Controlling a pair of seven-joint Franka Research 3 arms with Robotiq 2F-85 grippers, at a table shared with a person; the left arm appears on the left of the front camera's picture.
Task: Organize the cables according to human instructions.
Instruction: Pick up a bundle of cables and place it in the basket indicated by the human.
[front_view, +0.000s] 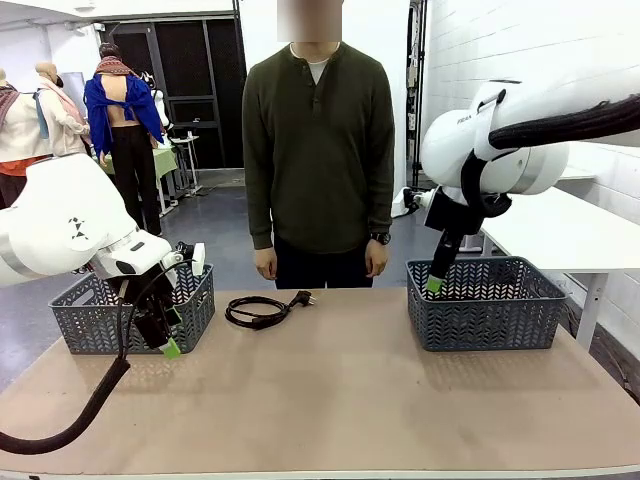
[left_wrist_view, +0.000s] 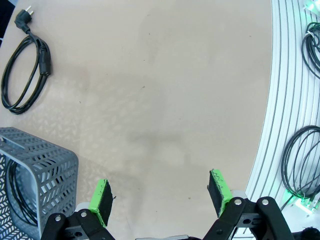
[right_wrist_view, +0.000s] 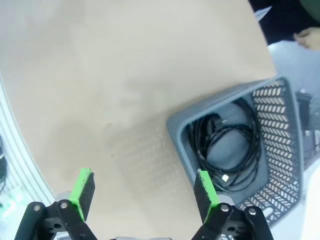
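Note:
One coiled black cable lies on the table in front of the person, its plug pointing right. The left wrist view has this cable at the upper left. A second coil sits inside the left grey basket. Another cable is coiled in the right grey basket. My left gripper hangs open beside the left basket, and its fingers hold nothing. My right gripper is open at the near left corner of the right basket, one finger over bare table and the other over the basket's edge.
The person stands at the far edge with both arms down, one hand near the right basket. Past the table's edge, loose black cords lie on a white ribbed surface. A white table stands behind the right basket.

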